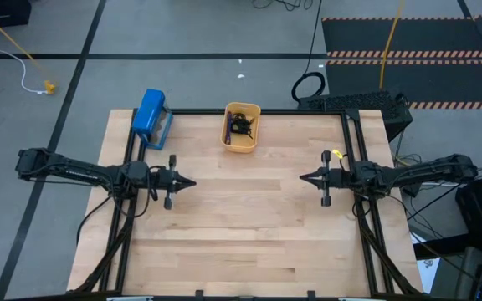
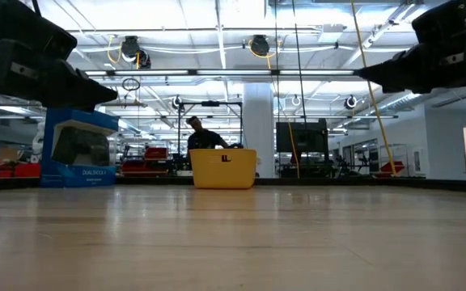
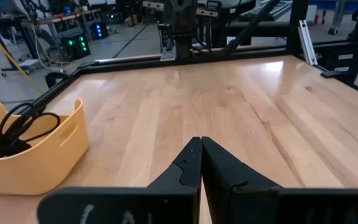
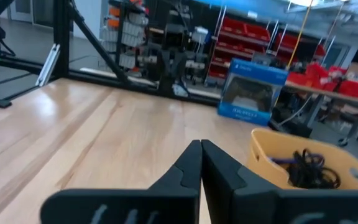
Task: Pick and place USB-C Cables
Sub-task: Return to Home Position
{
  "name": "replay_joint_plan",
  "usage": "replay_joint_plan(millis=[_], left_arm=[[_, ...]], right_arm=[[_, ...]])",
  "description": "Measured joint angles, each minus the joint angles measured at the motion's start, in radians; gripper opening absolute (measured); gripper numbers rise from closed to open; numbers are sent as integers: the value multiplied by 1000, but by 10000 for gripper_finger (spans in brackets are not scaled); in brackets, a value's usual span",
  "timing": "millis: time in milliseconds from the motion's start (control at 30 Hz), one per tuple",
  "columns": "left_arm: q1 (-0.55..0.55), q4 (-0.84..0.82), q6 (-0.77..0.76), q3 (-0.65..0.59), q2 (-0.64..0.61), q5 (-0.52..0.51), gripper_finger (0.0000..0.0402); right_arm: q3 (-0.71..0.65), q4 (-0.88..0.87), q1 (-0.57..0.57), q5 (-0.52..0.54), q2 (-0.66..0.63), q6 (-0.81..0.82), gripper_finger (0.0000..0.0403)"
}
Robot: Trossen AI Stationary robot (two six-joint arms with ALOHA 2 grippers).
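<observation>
The USB-C cables (image 1: 240,125) lie as small black and blue-purple bundles inside the orange tray (image 1: 241,144) at the table's far middle. The right wrist view shows a black bundle (image 4: 309,169) and a blue-purple cord (image 4: 284,160) in the tray (image 4: 263,152). The left wrist view shows black cords (image 3: 17,127) in the tray (image 3: 48,163). My left gripper (image 1: 192,182) is shut and hovers over the table's left half, pointing right. My right gripper (image 1: 301,177) is shut over the right half, pointing left. Both are far from the tray.
A blue box (image 1: 150,117) stands at the table's far left corner, left of the tray. A black frame (image 1: 291,111) runs along the table's edges. A thick black cord ring (image 1: 308,85) lies on the floor beyond the far edge. Bare wood lies between the grippers.
</observation>
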Motion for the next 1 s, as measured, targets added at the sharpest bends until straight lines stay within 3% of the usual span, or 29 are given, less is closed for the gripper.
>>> replay_joint_plan(millis=[1000], left_arm=[[0,56,12,0,-3,0,4]], right_arm=[[-7,-332,0,-16,-385,-8,0]])
